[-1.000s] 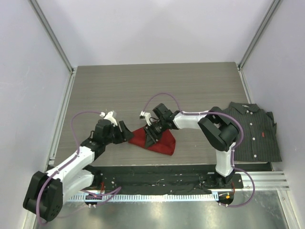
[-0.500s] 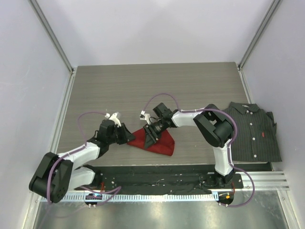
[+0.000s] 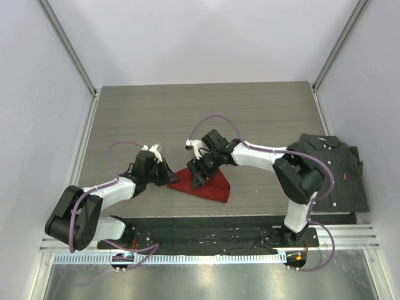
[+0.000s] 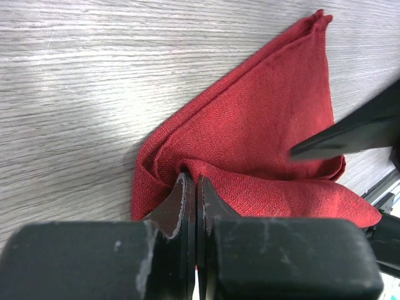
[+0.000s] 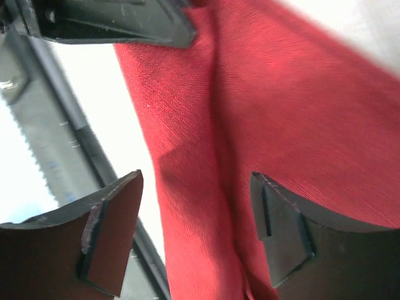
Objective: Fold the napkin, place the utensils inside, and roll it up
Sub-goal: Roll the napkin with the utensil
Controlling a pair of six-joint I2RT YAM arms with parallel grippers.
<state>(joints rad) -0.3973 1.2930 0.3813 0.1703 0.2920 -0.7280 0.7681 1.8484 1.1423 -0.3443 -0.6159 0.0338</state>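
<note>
A deep-red soft cloth napkin (image 3: 211, 186) lies folded into a rough triangle on the grey wood-grain table (image 3: 187, 112), at the centre of the overhead view and just below it. The left gripper (image 3: 170, 179) meets the napkin's left corner. In the left wrist view (image 4: 190, 181) its jaws are pressed together, pinching a raised fold of the cloth (image 4: 262, 125). The right gripper (image 3: 200, 175) hangs over the napkin's middle. In the right wrist view its jaws (image 5: 197, 219) stand wide apart and grasp nothing, with red fabric (image 5: 281, 106) beneath them. A dark pinstriped button-up shirt (image 3: 334, 172) lies folded at the right edge.
</note>
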